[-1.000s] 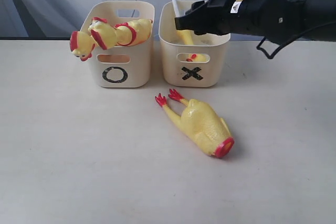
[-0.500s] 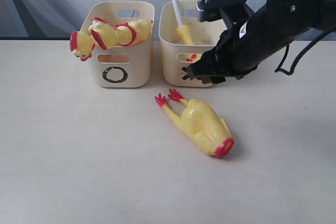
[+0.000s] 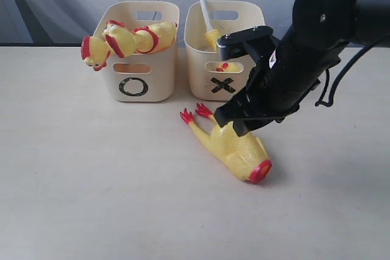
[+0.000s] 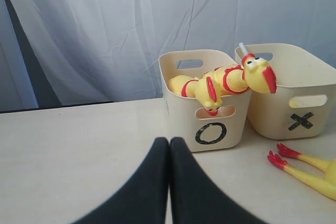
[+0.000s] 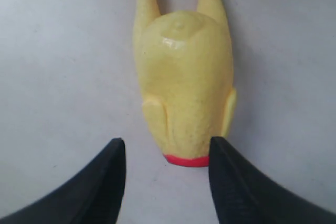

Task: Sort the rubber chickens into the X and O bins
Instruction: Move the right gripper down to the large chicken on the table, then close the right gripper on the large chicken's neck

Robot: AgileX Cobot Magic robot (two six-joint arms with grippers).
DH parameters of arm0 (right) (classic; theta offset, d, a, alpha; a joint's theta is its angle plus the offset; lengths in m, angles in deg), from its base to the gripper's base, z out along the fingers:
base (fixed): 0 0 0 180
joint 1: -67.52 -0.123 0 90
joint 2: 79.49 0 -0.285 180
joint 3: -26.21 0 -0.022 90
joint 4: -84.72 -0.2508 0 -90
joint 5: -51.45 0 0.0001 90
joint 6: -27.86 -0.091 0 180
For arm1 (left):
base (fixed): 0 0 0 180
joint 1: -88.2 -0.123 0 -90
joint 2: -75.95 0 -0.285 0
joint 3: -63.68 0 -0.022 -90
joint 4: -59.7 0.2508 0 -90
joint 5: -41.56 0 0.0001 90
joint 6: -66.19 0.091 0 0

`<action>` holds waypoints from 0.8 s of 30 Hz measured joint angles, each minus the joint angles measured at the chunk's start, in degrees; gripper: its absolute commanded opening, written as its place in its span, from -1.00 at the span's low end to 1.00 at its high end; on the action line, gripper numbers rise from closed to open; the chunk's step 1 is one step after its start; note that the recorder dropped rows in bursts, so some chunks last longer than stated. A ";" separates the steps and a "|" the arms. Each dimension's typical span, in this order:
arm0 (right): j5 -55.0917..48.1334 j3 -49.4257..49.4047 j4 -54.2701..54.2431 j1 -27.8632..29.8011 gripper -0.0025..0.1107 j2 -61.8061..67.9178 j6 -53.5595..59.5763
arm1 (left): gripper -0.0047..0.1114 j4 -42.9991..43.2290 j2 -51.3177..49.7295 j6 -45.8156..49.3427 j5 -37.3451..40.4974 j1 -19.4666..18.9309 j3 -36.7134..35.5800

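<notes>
1. Since a second ago, the right gripper (image 3: 239,123) has come down from over the X bin (image 3: 198,74) to the headless body (image 3: 237,150), which lies on the bench (image 3: 91,181).
2. Exterior view: two whole chickens (image 3: 131,39) hang over the rim of the O bin (image 3: 158,83), and the head-and-neck piece (image 3: 211,33) stands in the X bin.
3. Left wrist view: the left gripper (image 4: 169,144) is fully closed and holds nothing.
4. Right wrist view: the jaws stand wide, on either side of the body's red end.

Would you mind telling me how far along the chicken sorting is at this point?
Done: two whole chickens rest in the O bin, and the head-and-neck piece stands in the X bin. In hand: the right gripper hovers open over the headless body on the table. Left: grasping and binning it.
</notes>
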 measured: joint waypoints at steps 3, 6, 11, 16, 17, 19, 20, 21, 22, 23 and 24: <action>-0.59 0.00 0.00 0.00 -0.12 1.97 0.02 | -0.92 0.00 0.00 0.00 0.00 0.00 0.00; -0.59 0.00 0.30 -0.10 0.04 4.14 0.02 | -0.92 0.00 0.00 0.00 0.00 0.00 0.00; 1.04 0.00 1.78 -0.10 0.36 7.16 0.02 | -0.92 0.00 0.00 0.00 0.00 0.00 0.00; 3.83 0.00 3.10 -0.10 0.36 9.08 0.02 | -0.92 0.00 0.00 0.00 0.00 0.00 0.00; 4.58 0.00 3.34 -0.10 0.36 9.62 0.02 | -0.92 0.00 0.00 0.00 0.00 0.00 0.00; 6.06 0.00 3.55 -0.10 0.36 10.68 0.36 | -0.92 0.00 0.00 0.00 0.00 0.00 0.00; 6.63 0.00 3.68 -0.10 0.36 11.39 0.46 | -0.92 0.00 0.00 0.00 0.00 0.00 0.00; 7.12 0.00 3.68 -0.10 0.36 11.89 0.60 | -0.92 0.00 0.00 0.00 0.00 0.00 0.00; 7.51 0.00 3.68 -0.10 0.36 12.56 0.60 | -0.92 0.00 0.00 0.00 0.00 0.00 0.00; 7.76 0.00 3.86 -0.10 0.35 13.16 0.60 | -0.92 0.00 0.00 0.00 0.00 0.00 0.00; 7.88 0.00 4.15 -0.10 0.33 13.57 0.60 | -0.92 0.00 0.00 0.00 0.00 0.00 0.00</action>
